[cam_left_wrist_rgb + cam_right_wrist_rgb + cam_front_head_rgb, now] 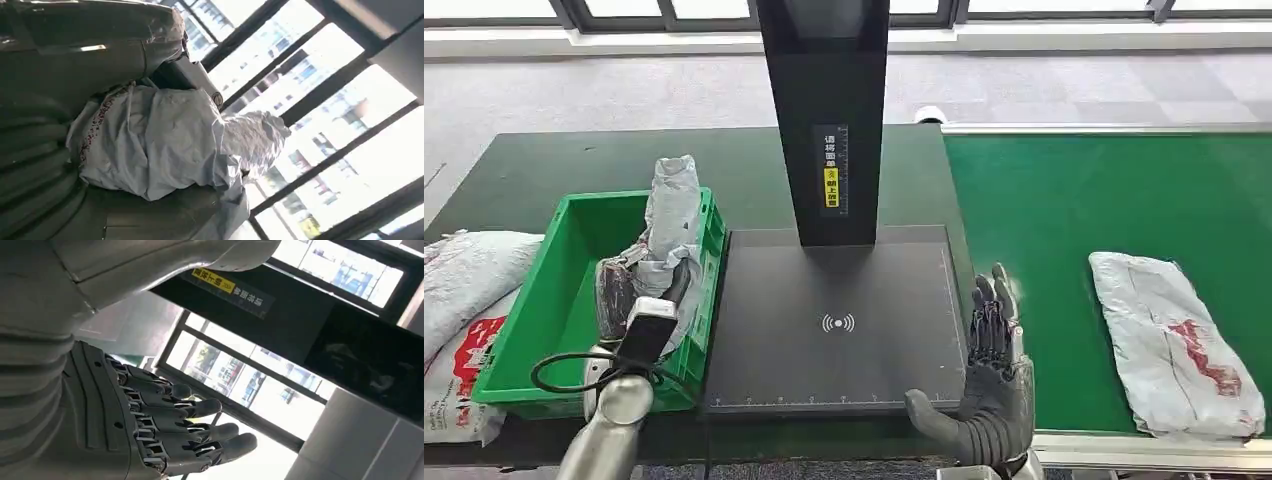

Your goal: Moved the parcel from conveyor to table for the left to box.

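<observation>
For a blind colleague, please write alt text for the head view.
The left hand holds a grey parcel upright over a green crate. The open right hand hovers beside a black scanning platform; another parcel lies on the green conveyor.

Parcel-sorting station, green conveyor (pixel 1064 190), scanner platform (pixel 834 320), green crate (pixel 564 290)

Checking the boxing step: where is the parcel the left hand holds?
In the head view, the parcel stands upright in the left hand, over the green crate's right wall, left of the black scanner pad.
</observation>
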You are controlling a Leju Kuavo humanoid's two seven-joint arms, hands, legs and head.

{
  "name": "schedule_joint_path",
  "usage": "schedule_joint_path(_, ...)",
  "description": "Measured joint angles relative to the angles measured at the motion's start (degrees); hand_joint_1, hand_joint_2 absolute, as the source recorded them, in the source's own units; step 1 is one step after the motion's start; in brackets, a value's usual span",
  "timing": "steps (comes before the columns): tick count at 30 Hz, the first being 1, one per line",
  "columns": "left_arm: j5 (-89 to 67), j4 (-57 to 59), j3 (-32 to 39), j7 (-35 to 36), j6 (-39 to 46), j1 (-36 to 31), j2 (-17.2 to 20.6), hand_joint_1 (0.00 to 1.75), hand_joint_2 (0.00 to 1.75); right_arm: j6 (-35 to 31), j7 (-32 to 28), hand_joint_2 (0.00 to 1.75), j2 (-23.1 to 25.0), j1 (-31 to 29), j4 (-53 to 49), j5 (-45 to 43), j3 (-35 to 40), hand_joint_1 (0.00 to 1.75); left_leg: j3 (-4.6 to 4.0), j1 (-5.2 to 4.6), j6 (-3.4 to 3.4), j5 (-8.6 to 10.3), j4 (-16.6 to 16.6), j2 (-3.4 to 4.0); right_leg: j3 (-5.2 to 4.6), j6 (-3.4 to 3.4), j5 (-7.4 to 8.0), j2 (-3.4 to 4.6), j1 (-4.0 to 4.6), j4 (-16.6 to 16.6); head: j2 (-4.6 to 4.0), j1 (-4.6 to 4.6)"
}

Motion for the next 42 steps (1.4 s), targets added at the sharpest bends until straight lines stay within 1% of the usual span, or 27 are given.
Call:
schedule_joint_path(5, -0.11, 5.25, 3.41, 0.61, -0.55, -2.34, 0.24, 1.75, 1.75, 0.42, -0.07, 1.75, 0.0, -0.61, 0.9, 0.02, 0.0, 0.0, -0.02, -0.01, 0.0, -0.01, 0.0, -0.08, 0.04, 0.02, -0.02, -0.08, -0.02, 0.0, 0.0, 0.0)
schedule_joint_path(11, -1.07, 7.79, 4.95, 1.91, -0.68, -3.84, 0.26, 1.75, 1.75, 0.46, -0.07, 1.75, 0.0, -1.21, 1.55, 0.07, 0.0, 0.0, -0.04, -0.01, 0.01, -0.03, -0.03, -0.09, 0.11, 0.01, -0.03, -0.1, -0.01, 0.0, 0.0, 0.02)
schedule_joint_path(12, -1.18, 8.31, 5.38, 2.14, -0.7, -4.07, 0.26, 1.41, 1.75, 0.48, -0.04, 1.75, 0.0, -1.4, 1.82, 0.09, 0.0, 0.0, -0.34, 0.0, 0.0, -0.04, -0.09, -0.07, 0.17, -0.01, -0.03, -0.09, -0.01, 0.0, 0.0, 0.02)
schedule_joint_path(13, -1.2, 8.69, 5.73, 2.23, -0.7, -4.3, 0.29, 0.0, 1.75, 0.46, -0.04, 1.75, 0.0, -1.61, 1.99, 0.11, 0.0, 0.0, -0.24, 0.0, -0.02, -0.06, -0.11, -0.05, 0.24, -0.06, -0.05, -0.09, -0.01, 0.0, 0.0, 0.0)
schedule_joint_path(16, -1.11, 10.06, 7.07, 1.88, -0.68, -5.12, 0.31, 0.0, 1.75, 0.52, -0.07, 1.75, 0.02, -2.38, 2.82, 0.11, 0.0, 0.0, -0.16, 0.02, -0.01, -0.06, -0.16, -0.01, 0.28, -0.15, 0.0, -0.08, -0.01, 0.0, 0.0, 0.0)
schedule_joint_path(17, -0.92, 10.22, 7.46, 1.64, -0.46, -5.21, 0.31, 0.0, 0.0, 0.55, -0.09, 1.75, 0.02, -2.61, 3.04, 0.11, 0.0, 0.0, -0.14, 0.03, -0.07, 0.0, -0.17, -0.01, 0.29, -0.17, 0.01, -0.08, -0.01, 0.01, 0.0, 0.02)
schedule_joint_path(18, -0.42, 10.3, 7.9, 1.12, 0.04, -5.27, 0.29, 0.0, 0.0, 0.55, -0.09, 1.75, 0.02, -2.9, 3.24, 0.11, 0.0, 0.0, -0.13, 0.05, -0.2, 0.1, -0.18, -0.01, 0.29, -0.23, 0.05, -0.08, 0.0, 0.01, 0.0, 0.0)
schedule_joint_path(21, 1.12, 10.28, 8.68, 0.07, 0.83, -5.29, 0.26, 0.0, 0.0, 0.28, -0.07, 1.75, 0.09, -3.38, 3.67, 0.22, 0.0, 0.0, -0.01, 0.06, -0.22, 0.13, -0.23, -0.02, 0.29, -0.24, 0.05, -0.07, 0.0, 0.02, 0.0, 0.0)
schedule_joint_path(22, 1.4, 10.15, 8.81, 0.07, 1.0, -5.25, 0.26, 0.0, 0.0, 0.07, 0.0, 1.75, 0.09, -3.38, 3.78, 0.44, 0.0, 0.0, 0.28, 0.06, -0.23, 0.18, -0.24, -0.02, 0.28, -0.25, 0.06, -0.07, 0.0, 0.03, 0.02, 0.02)
schedule_joint_path(23, 1.42, 10.02, 8.92, 0.09, 1.16, -5.19, 0.26, 0.0, 0.0, -0.04, 0.09, 1.75, 0.09, -3.39, 3.87, 0.55, 0.0, 0.0, 0.34, 0.07, -0.23, 0.22, -0.24, -0.03, 0.26, -0.28, 0.09, -0.07, 0.01, 0.04, 0.0, 0.02)
schedule_joint_path(27, 1.53, 9.78, 8.95, 0.16, 1.22, -5.05, 0.26, 0.0, 0.0, -0.28, 0.15, 1.75, 0.09, -3.58, 4.11, 0.7, 0.0, 0.0, 0.34, 0.06, -0.28, 0.24, -0.24, -0.04, 0.25, -0.27, 0.09, -0.08, 0.02, 0.05, 0.0, 0.02)
schedule_joint_path(32, 3.78, 6.63, 8.95, -0.17, 1.16, -2.35, 0.18, 0.0, 0.0, -2.75, 6.23, 1.75, 0.09, -3.59, 4.2, 5.75, -0.63, 0.0, 0.33, 0.05, -0.26, 0.18, -0.25, 0.04, 0.14, -0.27, 0.09, 0.02, 0.04, 0.05, 0.0, 0.02)
schedule_joint_path(37, 3.81, 1.21, 8.4, -0.09, 1.3, 2.25, -0.78, 0.0, 0.0, -2.75, 9.81, 1.75, 0.09, -3.11, 4.22, 11.36, -3.73, 0.0, 0.23, 0.02, -0.23, 0.16, -0.22, 0.04, 0.05, -0.25, 0.07, 0.03, 0.01, 0.04, 0.0, 0.02)
schedule_joint_path(39, 2.17, 0.12, 7.85, 0.94, 2.89, 2.93, -1.09, 0.0, 0.0, -2.75, 11.34, 1.75, 0.09, -2.88, 4.2, 14.07, -5.0, 0.0, 0.18, 0.02, -0.2, 0.13, -0.22, 0.04, 0.01, -0.24, 0.06, 0.02, 0.0, 0.04, 0.0, 0.02)
schedule_joint_path(42, -1.39, -1.13, 7.46, 3.23, 8.47, 3.82, -2.03, 0.0, 0.0, -2.67, 14.07, 1.75, 0.11, -2.73, 4.22, 18.02, -7.08, 0.0, 0.18, 0.01, -0.21, 0.09, -0.22, 0.05, -0.02, -0.23, 0.06, 0.03, 0.0, 0.04, 0.0, 0.02)
